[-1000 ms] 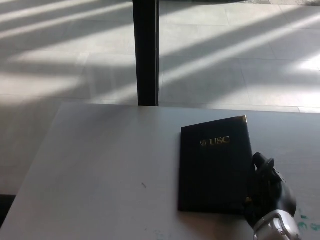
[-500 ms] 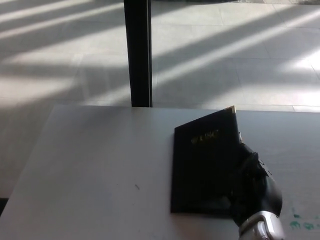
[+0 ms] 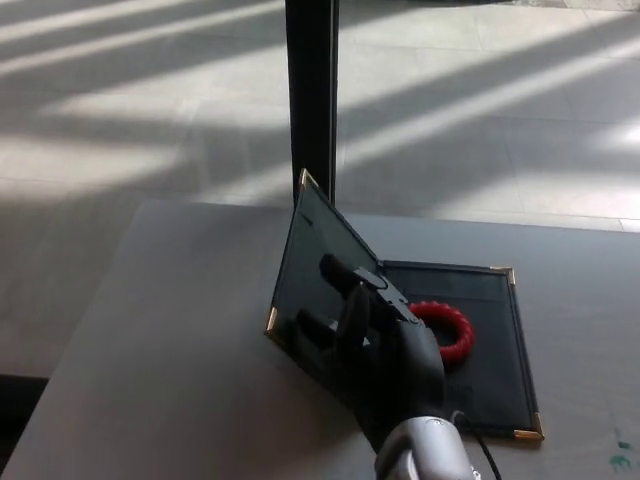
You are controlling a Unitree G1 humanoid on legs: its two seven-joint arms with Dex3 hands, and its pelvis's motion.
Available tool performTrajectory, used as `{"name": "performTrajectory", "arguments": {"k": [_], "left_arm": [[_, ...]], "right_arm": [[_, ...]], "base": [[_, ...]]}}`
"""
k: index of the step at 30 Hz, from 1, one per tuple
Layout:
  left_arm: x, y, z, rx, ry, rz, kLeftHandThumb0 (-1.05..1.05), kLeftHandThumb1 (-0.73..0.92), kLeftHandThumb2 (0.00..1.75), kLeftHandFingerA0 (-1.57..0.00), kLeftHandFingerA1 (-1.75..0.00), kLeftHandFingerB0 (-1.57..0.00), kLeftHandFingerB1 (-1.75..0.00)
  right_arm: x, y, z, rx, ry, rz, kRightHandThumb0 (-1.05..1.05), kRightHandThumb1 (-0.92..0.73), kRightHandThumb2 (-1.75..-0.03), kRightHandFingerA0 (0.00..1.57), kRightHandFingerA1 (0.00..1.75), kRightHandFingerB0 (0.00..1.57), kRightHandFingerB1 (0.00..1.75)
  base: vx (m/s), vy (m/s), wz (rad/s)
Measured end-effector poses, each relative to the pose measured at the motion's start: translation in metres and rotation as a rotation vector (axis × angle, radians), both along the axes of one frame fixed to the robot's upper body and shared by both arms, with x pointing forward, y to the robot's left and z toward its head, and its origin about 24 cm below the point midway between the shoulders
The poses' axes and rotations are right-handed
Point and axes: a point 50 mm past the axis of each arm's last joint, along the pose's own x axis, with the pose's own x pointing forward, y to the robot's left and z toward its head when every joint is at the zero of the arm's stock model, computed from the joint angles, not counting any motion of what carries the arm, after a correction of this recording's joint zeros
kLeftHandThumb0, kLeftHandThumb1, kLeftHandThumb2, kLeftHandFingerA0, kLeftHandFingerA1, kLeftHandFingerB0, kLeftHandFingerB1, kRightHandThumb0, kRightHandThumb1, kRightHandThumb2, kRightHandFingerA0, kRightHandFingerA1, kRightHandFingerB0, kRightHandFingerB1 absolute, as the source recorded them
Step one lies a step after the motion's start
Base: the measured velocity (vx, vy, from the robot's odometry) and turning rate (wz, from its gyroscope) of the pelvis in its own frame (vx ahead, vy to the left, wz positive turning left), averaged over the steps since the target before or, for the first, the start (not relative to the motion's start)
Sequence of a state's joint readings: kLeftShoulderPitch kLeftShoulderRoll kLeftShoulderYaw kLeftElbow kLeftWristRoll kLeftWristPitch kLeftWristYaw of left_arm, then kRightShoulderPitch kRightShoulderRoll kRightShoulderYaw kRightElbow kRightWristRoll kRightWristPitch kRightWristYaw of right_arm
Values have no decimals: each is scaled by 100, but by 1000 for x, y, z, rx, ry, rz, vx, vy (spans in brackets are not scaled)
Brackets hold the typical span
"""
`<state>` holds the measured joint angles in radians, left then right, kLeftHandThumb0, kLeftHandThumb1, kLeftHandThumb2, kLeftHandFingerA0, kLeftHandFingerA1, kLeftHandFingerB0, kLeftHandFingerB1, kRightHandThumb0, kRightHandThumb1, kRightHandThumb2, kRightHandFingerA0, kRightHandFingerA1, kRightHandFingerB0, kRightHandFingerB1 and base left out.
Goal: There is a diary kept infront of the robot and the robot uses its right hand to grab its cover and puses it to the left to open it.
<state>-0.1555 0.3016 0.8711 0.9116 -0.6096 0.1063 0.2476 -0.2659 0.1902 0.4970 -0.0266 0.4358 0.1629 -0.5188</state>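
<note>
Diary [image 3: 500, 350] lies on the table [image 3: 180, 340], right of centre, partly open. Cover [image 3: 310, 270] stands near upright, leaning left, its gold-cornered top edge high. Right hand [image 3: 375, 345] is pressed against the cover's inner face, fingers [image 3: 345, 270] spread and bent toward it: pushing, not clamped on anything. Inside back panel exposed, with a red ring [image 3: 445, 328] lying on it.

Progress, as judged: cover lifted and past halfway. Left to do: carry it over until it lies flat on the table at left.

Hidden: hand covers the spine and lower cover. Interior dark, so cannot tell pages from pocket. Left hand out of view.
</note>
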Motion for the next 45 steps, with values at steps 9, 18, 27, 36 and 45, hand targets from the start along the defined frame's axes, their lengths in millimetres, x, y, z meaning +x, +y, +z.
{"name": "performTrajectory", "arguments": {"k": [9,18,27,36,45], "left_arm": [[0,0,-1,-2,3,0,-91,92,100,-34,-87,-21,-67],[0,-1,-1,-1,4,-4,-82,88,124,-37,-82,-28,-69],[3,-1,0,3,7,-16,-92,92,98,-35,-87,-24,-67],[0,2,2,21,23,-25,-92,92,102,-32,-86,-23,-70],[-1,3,2,25,26,-27,-93,92,99,-34,-86,-21,-68]], "right_arm": [[-14,29,2,-199,-123,139,-78,-92,-76,43,68,36,54],[-9,41,1,-439,-249,214,-72,-92,-74,37,68,32,54],[21,38,-3,-726,-323,223,-74,-92,-70,47,73,39,54],[27,55,14,-722,-354,237,-75,-92,-72,48,79,42,59],[34,53,25,-603,-250,226,-74,-92,-77,43,75,33,56]], "base": [[0,0,0],[0,0,0],[0,0,0],[0,0,0],[0,0,0]]}}
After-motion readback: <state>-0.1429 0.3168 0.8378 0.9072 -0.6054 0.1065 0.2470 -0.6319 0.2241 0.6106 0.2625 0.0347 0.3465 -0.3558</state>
